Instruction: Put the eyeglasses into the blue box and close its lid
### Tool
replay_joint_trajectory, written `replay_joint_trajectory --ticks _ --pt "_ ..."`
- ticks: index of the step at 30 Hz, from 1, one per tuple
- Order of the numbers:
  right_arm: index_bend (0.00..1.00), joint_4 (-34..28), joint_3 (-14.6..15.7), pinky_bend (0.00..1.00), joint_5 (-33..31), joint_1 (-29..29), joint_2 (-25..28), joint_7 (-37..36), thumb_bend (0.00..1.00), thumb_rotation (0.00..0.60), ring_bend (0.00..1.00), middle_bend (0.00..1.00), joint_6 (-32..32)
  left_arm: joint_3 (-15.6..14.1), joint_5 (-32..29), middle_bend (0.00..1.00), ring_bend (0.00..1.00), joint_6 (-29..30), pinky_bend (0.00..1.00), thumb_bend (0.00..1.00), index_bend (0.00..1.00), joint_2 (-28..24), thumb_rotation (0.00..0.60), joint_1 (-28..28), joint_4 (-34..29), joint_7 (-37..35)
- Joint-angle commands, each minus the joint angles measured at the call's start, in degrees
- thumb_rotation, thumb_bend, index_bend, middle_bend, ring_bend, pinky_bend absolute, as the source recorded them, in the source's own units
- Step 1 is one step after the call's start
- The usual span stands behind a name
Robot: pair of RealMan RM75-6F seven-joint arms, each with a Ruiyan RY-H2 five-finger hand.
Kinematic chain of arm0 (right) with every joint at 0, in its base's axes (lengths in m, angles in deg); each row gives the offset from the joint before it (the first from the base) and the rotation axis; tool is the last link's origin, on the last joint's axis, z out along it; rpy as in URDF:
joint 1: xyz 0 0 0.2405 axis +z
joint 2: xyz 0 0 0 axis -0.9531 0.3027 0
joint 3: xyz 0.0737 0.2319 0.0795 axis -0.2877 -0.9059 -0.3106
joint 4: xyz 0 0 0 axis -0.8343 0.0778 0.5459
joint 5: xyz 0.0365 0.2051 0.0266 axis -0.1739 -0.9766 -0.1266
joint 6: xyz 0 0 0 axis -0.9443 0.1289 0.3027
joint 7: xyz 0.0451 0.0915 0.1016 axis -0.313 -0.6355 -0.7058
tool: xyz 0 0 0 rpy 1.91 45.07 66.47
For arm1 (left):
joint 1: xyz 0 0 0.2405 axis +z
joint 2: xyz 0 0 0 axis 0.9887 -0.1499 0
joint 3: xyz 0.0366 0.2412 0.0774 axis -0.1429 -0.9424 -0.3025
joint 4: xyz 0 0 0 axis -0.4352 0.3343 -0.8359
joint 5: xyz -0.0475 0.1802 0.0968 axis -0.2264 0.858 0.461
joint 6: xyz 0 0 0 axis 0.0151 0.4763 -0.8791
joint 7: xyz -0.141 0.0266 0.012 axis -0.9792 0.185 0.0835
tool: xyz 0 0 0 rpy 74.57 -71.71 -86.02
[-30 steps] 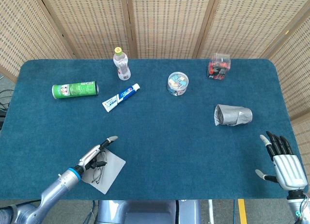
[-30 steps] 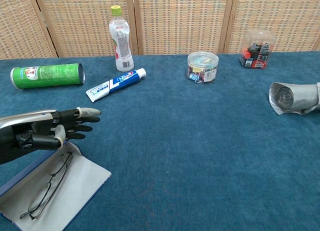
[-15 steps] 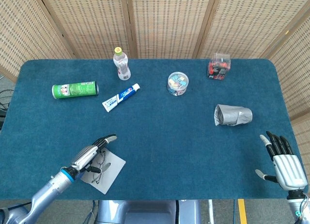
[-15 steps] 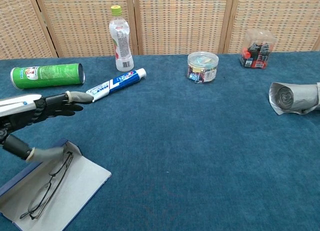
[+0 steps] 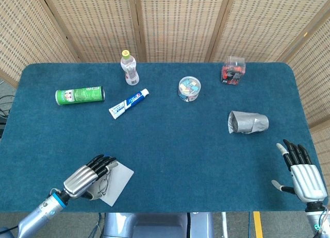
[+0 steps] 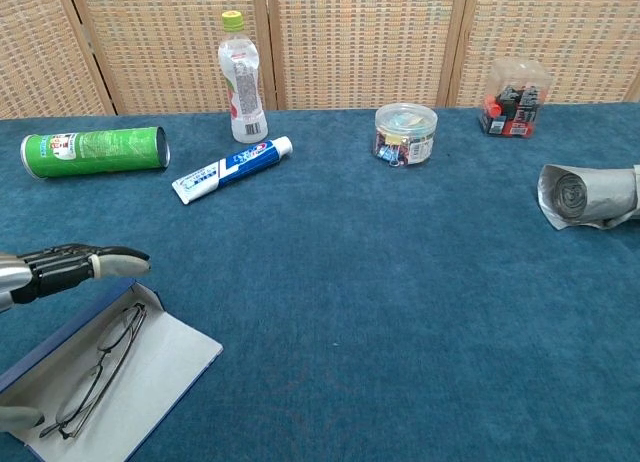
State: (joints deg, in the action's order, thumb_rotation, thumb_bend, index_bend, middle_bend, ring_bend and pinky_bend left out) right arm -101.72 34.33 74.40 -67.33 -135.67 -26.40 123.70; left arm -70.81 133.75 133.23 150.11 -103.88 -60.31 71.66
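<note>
The blue box (image 6: 160, 367) lies open at the table's near left corner, its grey lining facing up; the head view shows it as a pale grey sheet. The thin-framed eyeglasses (image 6: 97, 374) lie folded on that lining, and part of the eyeglasses (image 5: 106, 183) peeks out beside my left hand. My left hand (image 5: 86, 176) hovers palm down over the box's left part, fingers stretched out, holding nothing. In the chest view the left hand (image 6: 62, 267) sits just above the box's blue edge. My right hand (image 5: 301, 172) stands open at the near right, far from the box.
A green can (image 5: 80, 96), a toothpaste tube (image 5: 129, 103) and a bottle (image 5: 130, 68) lie at the back left. A round clear tub (image 5: 189, 88) and a small clear box (image 5: 233, 70) stand further back. A grey roll (image 5: 248, 122) lies on the right.
My left hand drew back toward me and turned from edge-on to palm down over the box's left part. The eyeglasses, the box and my right hand stayed put.
</note>
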Motion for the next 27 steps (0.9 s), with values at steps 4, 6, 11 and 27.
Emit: replay_joint_trajectory --ticks 4,6,11,27 --pt "0.00 0.0 0.0 0.00 0.0 0.0 0.0 -0.2 0.00 0.600 0.00 0.00 0.0 -1.5 0.6 0.00 0.00 1.0 0.00 0.00 0.00 1.5 0.600 0.9 1.9 0.2" --pt "0.00 0.0 0.0 0.00 0.0 0.0 0.0 -0.2 0.00 0.600 0.00 0.00 -0.1 -1.8 0.5 0.00 0.00 1.2 0.00 0.00 0.00 2.0 0.600 1.2 2.8 0.2" --pt "0.00 0.0 0.0 0.00 0.1 0.0 0.0 -0.2 0.00 0.600 0.00 0.00 0.0 -1.7 -0.5 0.00 0.00 1.4 0.00 0.00 0.00 3.6 0.600 1.5 4.9 -0.3" --pt "0.00 0.0 0.0 0.00 0.0 0.0 0.0 -0.2 0.00 0.600 0.00 0.00 0.1 -0.4 -6.4 0.00 0.00 0.0 0.00 0.00 0.00 4.8 0.600 1.9 11.8 -3.3"
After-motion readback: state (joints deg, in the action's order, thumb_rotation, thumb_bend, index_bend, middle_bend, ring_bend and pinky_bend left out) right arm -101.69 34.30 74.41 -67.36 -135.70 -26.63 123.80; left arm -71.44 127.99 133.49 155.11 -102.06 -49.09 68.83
